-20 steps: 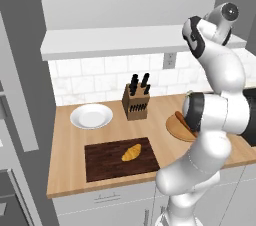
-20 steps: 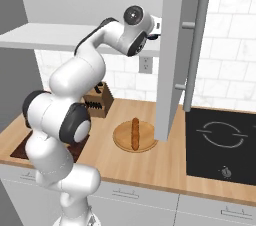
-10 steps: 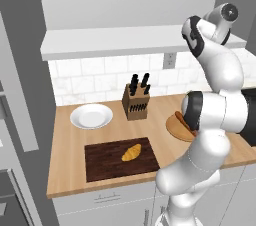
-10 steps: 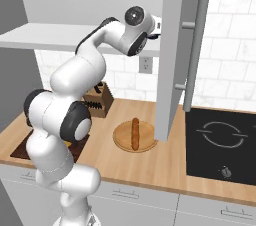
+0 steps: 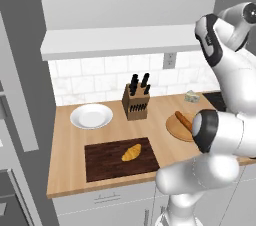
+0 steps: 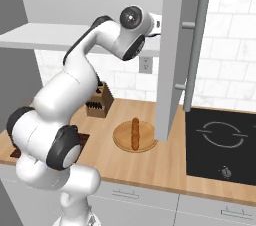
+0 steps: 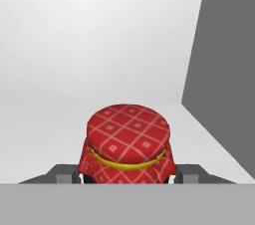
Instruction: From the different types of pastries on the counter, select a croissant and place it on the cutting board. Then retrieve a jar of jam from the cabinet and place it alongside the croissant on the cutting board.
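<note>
In the hand view, the jar of jam (image 7: 128,134), squat with a red checked lid, stands on the pale floor of the cabinet (image 7: 45,129). My gripper (image 7: 127,176) is shut on it, with a dark fingertip pressed to each side. Seen from the right base view, my hand (image 6: 150,22) reaches in behind the open cabinet door (image 6: 175,55). The golden croissant (image 5: 131,153) lies on the dark cutting board (image 5: 105,162) near the front edge of the counter (image 5: 67,170).
A brown baguette (image 6: 134,132) rests on a round light board (image 6: 122,140). A knife block (image 5: 135,102) and a white plate (image 5: 91,116) stand further back. The black hob (image 6: 222,142) lies to the right. A grey cabinet wall (image 7: 224,69) is close on the right.
</note>
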